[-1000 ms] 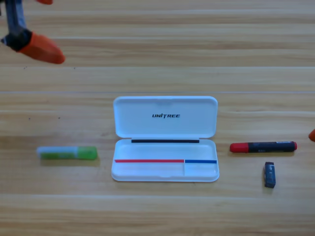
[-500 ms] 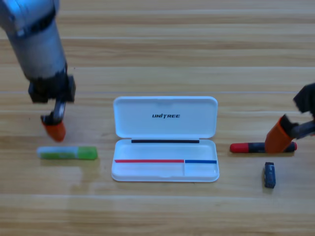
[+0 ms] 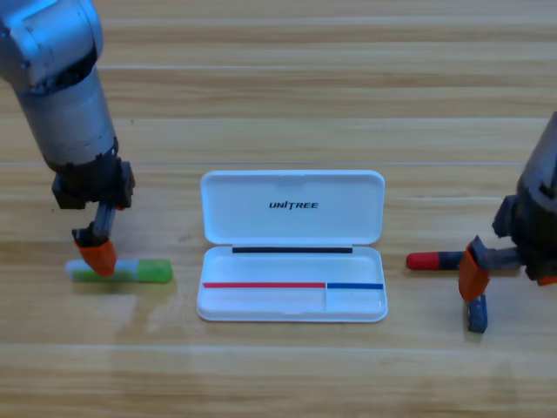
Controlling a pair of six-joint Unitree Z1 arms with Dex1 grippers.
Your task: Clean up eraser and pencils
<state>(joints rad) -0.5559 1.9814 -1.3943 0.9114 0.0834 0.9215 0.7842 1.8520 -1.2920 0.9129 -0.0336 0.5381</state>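
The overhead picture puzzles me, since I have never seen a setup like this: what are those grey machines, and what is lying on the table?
The single camera looks straight down on a wooden table. The two grey shapes are robot arms, each ending in a claw with orange jaws. The left claw is down at the pale end of the light green pencil. The right claw hangs just above the small dark eraser, beside the red-capped black pencil. Whether either claw has closed on anything cannot be seen. Between them lies an open white case, with nothing put in it yet.
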